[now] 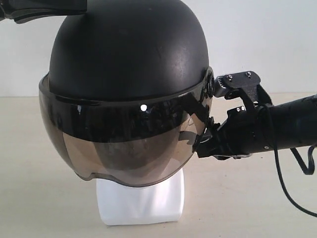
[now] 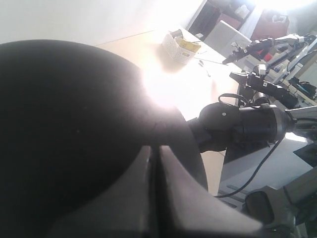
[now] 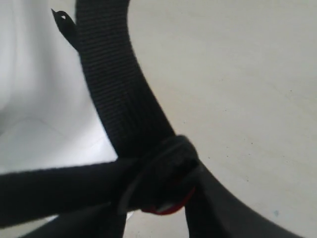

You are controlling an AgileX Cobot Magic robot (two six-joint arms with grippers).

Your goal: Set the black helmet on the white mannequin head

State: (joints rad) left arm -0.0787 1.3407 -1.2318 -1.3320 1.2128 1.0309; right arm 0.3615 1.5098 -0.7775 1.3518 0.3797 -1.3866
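Observation:
The black helmet sits over the white mannequin head, of which only the squarish base shows below the smoky visor. My left gripper is shut with nothing between its fingers, its tips lying on the helmet's crown. My right gripper presses in at the helmet's right lower edge. In the right wrist view the black chin strap and its red buckle fill the gap between the right gripper's fingers, which close on them. White mannequin shows behind.
The beige table spreads around the base. A black cable hangs from the right arm. A white box stands farther off on the table, with other robot hardware beyond its edge.

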